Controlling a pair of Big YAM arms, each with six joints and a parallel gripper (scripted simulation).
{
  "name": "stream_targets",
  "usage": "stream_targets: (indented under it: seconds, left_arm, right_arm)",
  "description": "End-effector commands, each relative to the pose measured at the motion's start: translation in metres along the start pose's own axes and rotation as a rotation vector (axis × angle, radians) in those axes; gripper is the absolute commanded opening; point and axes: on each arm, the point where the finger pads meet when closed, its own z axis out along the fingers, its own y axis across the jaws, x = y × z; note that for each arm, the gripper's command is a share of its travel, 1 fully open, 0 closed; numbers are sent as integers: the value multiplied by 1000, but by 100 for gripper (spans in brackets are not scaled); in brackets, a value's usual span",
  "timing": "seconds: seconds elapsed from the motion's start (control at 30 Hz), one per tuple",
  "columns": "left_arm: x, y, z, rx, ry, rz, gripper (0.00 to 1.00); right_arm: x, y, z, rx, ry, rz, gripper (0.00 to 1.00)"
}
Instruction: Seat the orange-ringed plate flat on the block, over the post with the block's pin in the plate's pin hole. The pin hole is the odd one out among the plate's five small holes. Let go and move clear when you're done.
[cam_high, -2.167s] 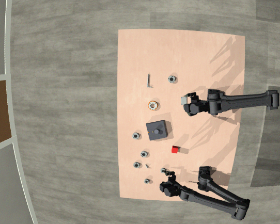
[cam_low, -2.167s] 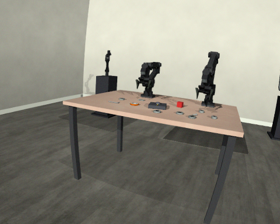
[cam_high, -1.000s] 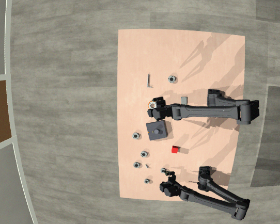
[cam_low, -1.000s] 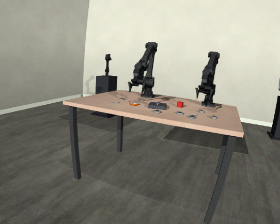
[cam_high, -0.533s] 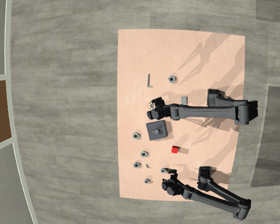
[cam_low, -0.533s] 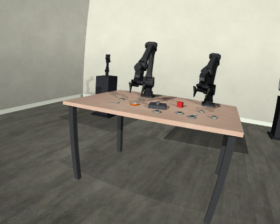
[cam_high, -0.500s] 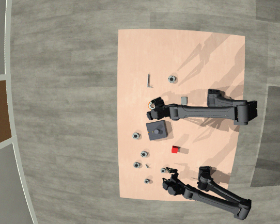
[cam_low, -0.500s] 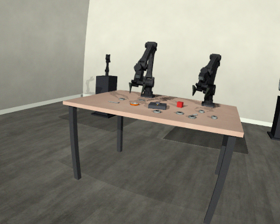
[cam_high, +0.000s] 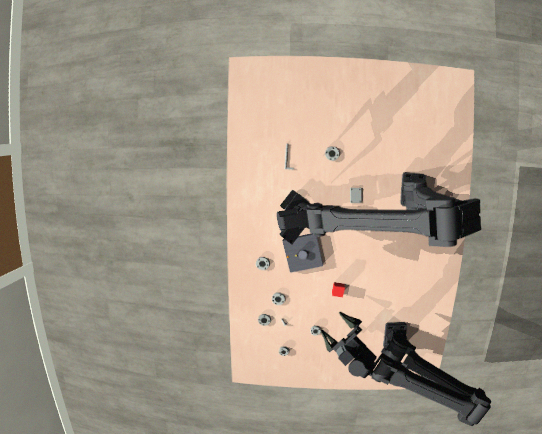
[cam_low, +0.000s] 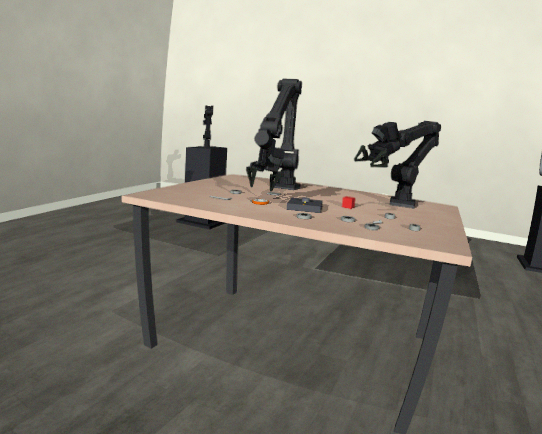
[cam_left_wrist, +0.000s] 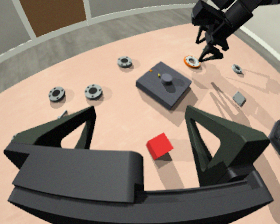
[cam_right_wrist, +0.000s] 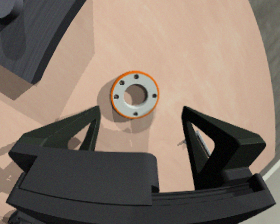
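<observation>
The orange-ringed plate (cam_right_wrist: 134, 95) lies flat on the table, with a wide centre hole and small holes around it. It also shows in the exterior view (cam_low: 260, 201) and in the left wrist view (cam_left_wrist: 191, 62). My right gripper (cam_right_wrist: 141, 111) hangs open just above it, one finger on each side, touching nothing. In the top view the right gripper (cam_high: 292, 218) hides the plate. My left gripper (cam_high: 340, 327) (cam_low: 367, 154) is open and empty, raised above the table.
A red cube (cam_high: 339, 289) stands near the block. Several grey flanged rings (cam_high: 279, 298) lie around the left gripper and one (cam_high: 333, 153) at the far end. A small grey square plate (cam_high: 356, 194), an L-shaped bar (cam_high: 288, 157) and a small screw (cam_high: 285, 321) also lie on the table.
</observation>
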Motion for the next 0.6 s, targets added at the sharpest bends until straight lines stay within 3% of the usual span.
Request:
stream_targets:
  seconds: [0.0,0.07,0.1,0.27,0.43,0.57]
  left_arm:
    - [-40,-24,-13,64,-140,74,100]
    - [-46,-38,-19,111,-183,100,100]
    - [-33,-44,-18,135,-179,106,100]
    - [-56,-63,-33,197,-262,139,100]
    - [-65,-94,-54,314,-362,199,100]
    - [-63,-99,-54,334,-362,197,100]
  right_arm:
    - [-17,-9,-2,-41,25,-245,89]
    - [-16,-9,2,-69,45,-327,89]
    - [-16,-8,4,-84,54,-366,89]
    - [-14,-7,9,-129,76,-490,89]
    - [-9,-6,18,-229,114,-700,89]
    - [-6,-7,22,-272,131,-754,89]
